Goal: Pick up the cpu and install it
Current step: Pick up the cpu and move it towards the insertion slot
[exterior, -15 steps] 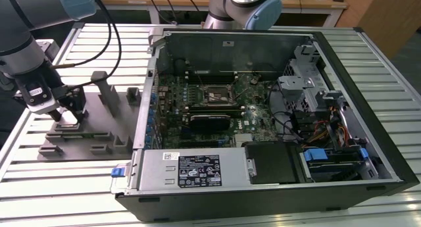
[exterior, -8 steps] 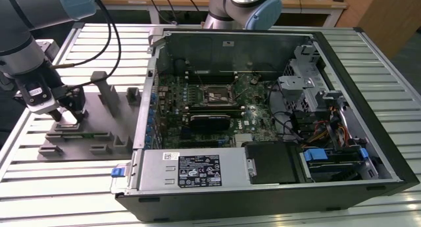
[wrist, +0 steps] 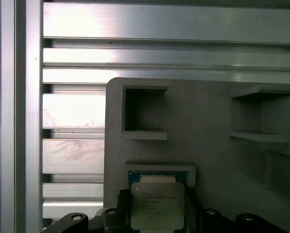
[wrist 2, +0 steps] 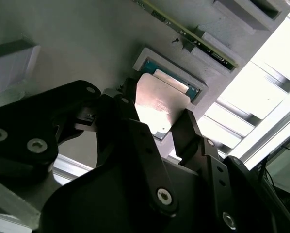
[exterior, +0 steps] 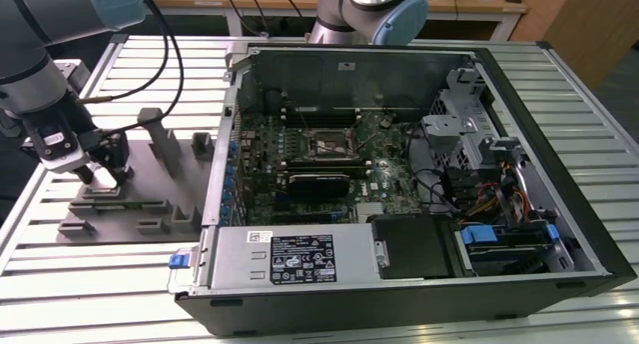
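Observation:
The cpu (wrist: 157,203) is a small silvery square chip with a pale rim. It sits between the two black fingers of my gripper (wrist: 157,208), with its blue-green edge in a shallow recess in the grey tray (wrist: 208,121). In the second wrist view the fingers (wrist 2: 186,127) press the cpu (wrist 2: 157,99) from both sides, so the gripper (wrist 2: 157,110) is shut on it. In the exterior view my gripper (exterior: 103,176) hangs low over the tray (exterior: 150,206) at the exterior view's left. The motherboard's dark socket (exterior: 327,143) lies inside the open computer case (exterior: 519,232).
The tray carries upright posts (exterior: 158,138) and blocks close to the gripper. Everything rests on a slatted aluminium table (exterior: 90,284). Cables (exterior: 170,67) run from the arm across the table's back. A second arm base (exterior: 364,15) stands behind the case.

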You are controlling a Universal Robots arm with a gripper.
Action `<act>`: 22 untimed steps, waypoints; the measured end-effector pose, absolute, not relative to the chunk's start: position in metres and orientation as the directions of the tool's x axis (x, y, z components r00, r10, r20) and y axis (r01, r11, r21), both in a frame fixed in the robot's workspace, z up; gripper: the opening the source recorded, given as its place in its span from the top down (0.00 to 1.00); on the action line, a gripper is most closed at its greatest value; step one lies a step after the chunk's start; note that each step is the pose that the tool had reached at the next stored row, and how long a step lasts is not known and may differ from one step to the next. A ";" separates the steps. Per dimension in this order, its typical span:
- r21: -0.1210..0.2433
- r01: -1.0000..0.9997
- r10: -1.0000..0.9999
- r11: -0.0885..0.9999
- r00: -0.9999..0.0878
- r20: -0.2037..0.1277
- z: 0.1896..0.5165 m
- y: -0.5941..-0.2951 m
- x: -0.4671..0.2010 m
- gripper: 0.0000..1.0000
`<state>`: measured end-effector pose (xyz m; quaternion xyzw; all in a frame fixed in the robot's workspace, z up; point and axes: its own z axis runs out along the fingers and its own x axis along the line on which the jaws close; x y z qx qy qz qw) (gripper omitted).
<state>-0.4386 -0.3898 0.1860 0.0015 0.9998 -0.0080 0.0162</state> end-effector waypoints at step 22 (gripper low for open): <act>-0.013 0.003 0.003 1.000 -0.999 -0.032 0.191 -0.390 -0.439 0.47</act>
